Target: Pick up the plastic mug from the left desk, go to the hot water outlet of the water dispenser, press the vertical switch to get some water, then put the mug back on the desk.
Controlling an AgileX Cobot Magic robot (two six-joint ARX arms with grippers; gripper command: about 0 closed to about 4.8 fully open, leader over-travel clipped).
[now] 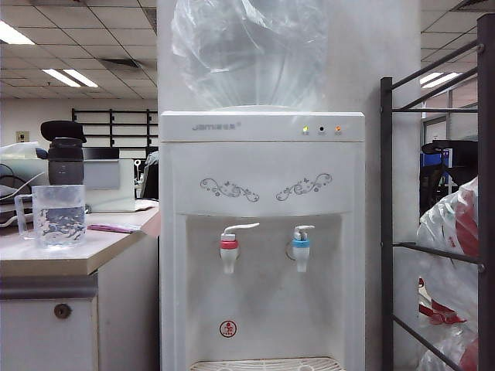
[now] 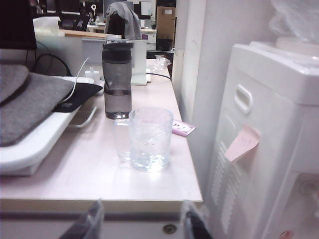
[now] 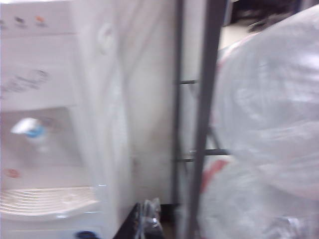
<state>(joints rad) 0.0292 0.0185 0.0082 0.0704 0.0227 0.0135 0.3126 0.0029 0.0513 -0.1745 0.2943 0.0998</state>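
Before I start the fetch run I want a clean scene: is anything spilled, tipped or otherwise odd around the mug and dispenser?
Nothing stands out. The plastic mug stands upright on the left desk, beside the dark bottle, with no spill visible. The water dispenser looks intact. The left gripper is open short of the desk; the right gripper is shut beside the dispenser.

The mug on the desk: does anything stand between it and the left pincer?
Nothing visible does. The left pincer, open, sits in front of the desk edge, and the mug stands straight ahead on bare desktop. The dark bottle is behind the mug, not in the way.
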